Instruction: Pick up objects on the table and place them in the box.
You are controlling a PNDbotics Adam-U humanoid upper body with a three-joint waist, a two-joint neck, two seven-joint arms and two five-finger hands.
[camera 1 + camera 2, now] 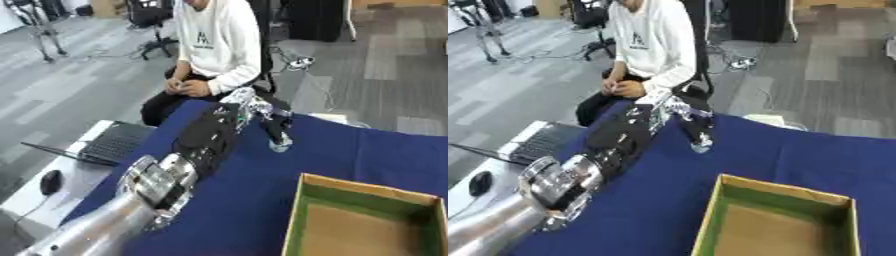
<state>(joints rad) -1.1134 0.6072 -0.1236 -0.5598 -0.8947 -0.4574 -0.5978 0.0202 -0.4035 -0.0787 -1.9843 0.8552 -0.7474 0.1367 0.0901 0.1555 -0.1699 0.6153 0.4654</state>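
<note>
My left arm runs from the lower left up across the blue table (367, 150). Its hand (259, 111) is near the far edge. The dark fingers (278, 131) curl downward, and a small pale object (280, 146) sits at their tips, well above the cloth. I cannot make out what the object is. The open cardboard box (302, 210), green along its inner walls with a brown floor, stands at the near right, well clear of the hand. Nothing shows inside it. My right hand is in neither view.
A laptop (114, 142) and a dark mouse (51, 181) lie on a white desk left of the table. A person sits just past the far edge, behind my hand. A pale thing (332, 118) shows at the far table edge.
</note>
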